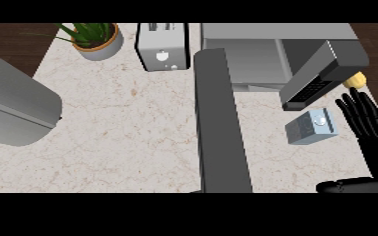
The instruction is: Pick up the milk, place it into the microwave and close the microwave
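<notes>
Currently I see the right hand with straight, spread fingers, holding nothing, just right of the milk. I note the milk is a small grey carton on the counter, near the open microwave.

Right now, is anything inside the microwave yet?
The visible part of the microwave cavity shows only bare grey floor. The open door and the control panel side hide some of it. The milk carton stands outside on the counter, beside the right hand.
</notes>
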### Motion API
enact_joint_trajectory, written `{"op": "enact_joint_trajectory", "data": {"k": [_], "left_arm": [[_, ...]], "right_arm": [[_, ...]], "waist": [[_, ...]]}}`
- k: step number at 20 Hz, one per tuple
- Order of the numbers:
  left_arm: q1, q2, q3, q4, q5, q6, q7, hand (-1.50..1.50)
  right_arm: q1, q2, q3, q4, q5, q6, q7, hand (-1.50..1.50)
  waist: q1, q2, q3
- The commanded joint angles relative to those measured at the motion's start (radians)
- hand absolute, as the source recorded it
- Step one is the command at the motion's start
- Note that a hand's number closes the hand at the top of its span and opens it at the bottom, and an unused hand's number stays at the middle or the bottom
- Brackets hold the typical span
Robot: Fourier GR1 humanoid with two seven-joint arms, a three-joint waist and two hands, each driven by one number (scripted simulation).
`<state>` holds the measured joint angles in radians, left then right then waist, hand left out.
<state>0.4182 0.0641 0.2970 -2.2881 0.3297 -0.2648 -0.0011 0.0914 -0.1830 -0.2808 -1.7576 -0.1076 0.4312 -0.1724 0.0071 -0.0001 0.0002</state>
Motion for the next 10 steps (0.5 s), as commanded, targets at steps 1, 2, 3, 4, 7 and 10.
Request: {"op": "enact_joint_trajectory", "data": {"k": [1,2,3,4,7,10], "left_arm": [[0.024,0.032,0.067,-0.051,0.076,-0.037,0.034,-1.50],[0.013,0.022,0.078,0.010,0.080,-0.043,0.014,-1.50],[0.050,0.001,0.060,-0.050,0.077,-0.056,0.021,-1.50],[0.009,0.006,0.069,0.028,0.062,-0.058,0.009,-1.50],[-0.028,-0.014,0.049,-0.028,0.038,-0.026,0.048,-1.50],[0.101,-0.030,0.092,-0.081,0.089,-0.112,0.016,-1.50]], "right_arm": [[-0.026,-0.028,-0.047,0.176,0.041,0.011,-0.114,-1.50],[-0.097,-0.015,-0.025,0.241,0.093,-0.035,-0.125,-1.50],[-0.055,-0.043,-0.064,0.265,0.066,0.002,-0.172,-1.50],[-0.133,-0.037,-0.050,0.313,0.074,-0.030,-0.141,-1.50],[-0.110,-0.066,-0.067,0.405,0.116,-0.017,-0.238,-1.50],[-0.147,-0.121,-0.105,0.564,0.110,0.020,-0.330,-1.50]], "waist": [[0.002,0.000,0.000],[0.005,0.001,0.000],[0.003,0.000,0.000],[0.002,0.001,0.000],[-0.001,0.001,0.000],[0.008,0.000,0.000]]}}
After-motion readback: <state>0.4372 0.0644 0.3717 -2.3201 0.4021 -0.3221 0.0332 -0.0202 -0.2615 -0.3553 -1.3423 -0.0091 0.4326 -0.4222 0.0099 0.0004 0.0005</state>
